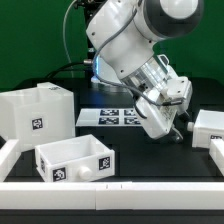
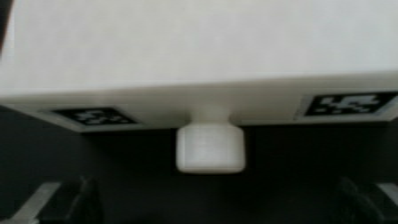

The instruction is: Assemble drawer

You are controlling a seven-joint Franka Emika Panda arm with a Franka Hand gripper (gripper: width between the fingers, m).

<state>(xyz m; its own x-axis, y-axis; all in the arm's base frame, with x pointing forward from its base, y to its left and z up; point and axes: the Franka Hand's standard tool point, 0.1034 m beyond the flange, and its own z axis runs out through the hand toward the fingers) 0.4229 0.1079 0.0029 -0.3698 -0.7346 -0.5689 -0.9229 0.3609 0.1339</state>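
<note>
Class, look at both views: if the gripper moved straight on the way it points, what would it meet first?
Probably the round knob of the white box at the exterior view's far right, centred between the open jaws; depth unclear.

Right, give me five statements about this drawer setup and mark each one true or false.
1. The pincer stands open and holds nothing. True.
2. The large white boxy plastic housing sits at the exterior view's right. False: it sits at the left.
3. The small white open-top tray with a round knob is slid into the housing. False: it stands on the dark table, apart from the housing.
4. In the wrist view, a round white knob sticks out between two black-and-white square tags. True.
5. The thin flat white marker board lies farther from the exterior camera than that tray. True.
</note>
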